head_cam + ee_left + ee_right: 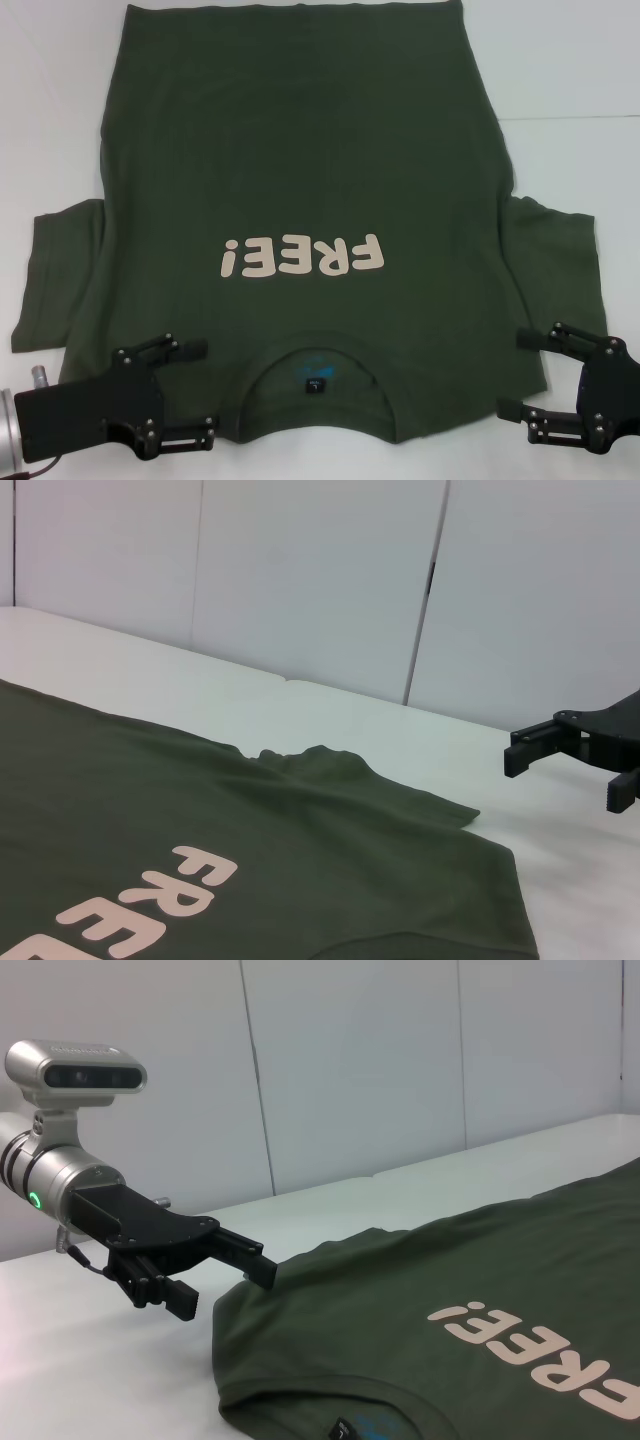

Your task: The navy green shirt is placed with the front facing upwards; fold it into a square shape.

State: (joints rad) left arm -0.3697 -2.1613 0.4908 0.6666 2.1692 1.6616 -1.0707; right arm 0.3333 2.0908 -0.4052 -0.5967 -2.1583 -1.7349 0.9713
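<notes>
The shirt (300, 180) is lying flat and face up on the white desk (580, 80), its collar (315, 385) nearest the robot, both sleeves spread, cream "FREE!" lettering (300, 258) just beyond the collar. The left gripper (200, 393) is hovering over the shoulder left of the collar, jaws spread and grasping nothing; the right gripper (518, 375) is waiting released at the shoulder edge right of the collar. A likely risk: the grippers pinching unevenly, one catching both layers and the other only the top, leaving the fold skewed. The dark olive cloth is looking smooth, with slight rumpling at the sleeves.
</notes>
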